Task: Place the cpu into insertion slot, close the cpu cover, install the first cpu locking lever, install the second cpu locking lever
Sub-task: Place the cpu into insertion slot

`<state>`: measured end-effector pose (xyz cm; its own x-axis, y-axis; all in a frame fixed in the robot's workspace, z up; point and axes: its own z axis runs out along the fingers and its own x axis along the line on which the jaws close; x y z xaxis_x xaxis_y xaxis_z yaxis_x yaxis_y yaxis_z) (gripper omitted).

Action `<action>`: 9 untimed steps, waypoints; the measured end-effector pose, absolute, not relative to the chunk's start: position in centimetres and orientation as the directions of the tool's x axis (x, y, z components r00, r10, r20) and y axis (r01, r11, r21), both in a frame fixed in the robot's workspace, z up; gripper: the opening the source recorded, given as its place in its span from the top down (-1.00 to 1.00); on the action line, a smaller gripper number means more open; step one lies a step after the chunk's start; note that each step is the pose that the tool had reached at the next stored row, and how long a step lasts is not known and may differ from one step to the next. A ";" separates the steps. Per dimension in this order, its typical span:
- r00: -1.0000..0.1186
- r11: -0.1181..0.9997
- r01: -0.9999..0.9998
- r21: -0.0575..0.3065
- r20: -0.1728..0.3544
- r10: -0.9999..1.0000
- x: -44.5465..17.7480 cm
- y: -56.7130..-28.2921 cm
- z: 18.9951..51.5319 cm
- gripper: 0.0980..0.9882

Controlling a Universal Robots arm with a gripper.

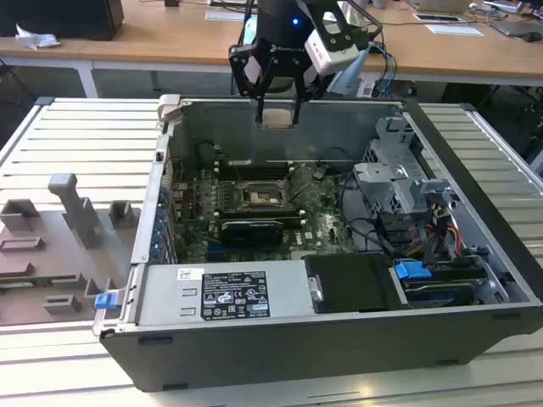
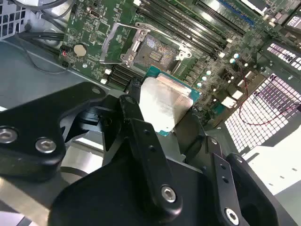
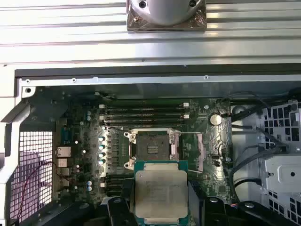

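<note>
While the cpu (image 3: 161, 190), silvery top with a green border, hangs gripped by its edges in the closed pincer (image 1: 278, 110), it sits high over the open computer case (image 1: 339, 356) on the slatted table (image 1: 85, 144), well apart from the insertion slot (image 3: 151, 148), which is uncovered and dark-centred on the motherboard (image 3: 211, 141). Handling note, as judged: hold the chip level and square to the slot's rim, centre it overhead before lowering, and seat it without pressing or sliding.

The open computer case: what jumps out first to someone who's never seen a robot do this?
The black gripper hangs above the open computer case, pinching the silvery cpu. Below it on the green board, the insertion slot lies empty, its dark centre showing.
</note>
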<state>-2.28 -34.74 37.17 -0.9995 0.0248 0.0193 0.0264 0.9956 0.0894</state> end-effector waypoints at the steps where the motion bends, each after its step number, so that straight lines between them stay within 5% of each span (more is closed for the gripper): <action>1: -1.000 0.996 0.026 0.089 0.019 0.025 -2.3 -34.7 37.2 0.00; 9: -0.999 0.995 0.038 0.089 0.019 0.036 -2.3 -34.7 37.2 0.00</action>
<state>-2.28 -34.74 37.17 -0.9991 0.0364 0.0193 0.0380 0.9953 0.0893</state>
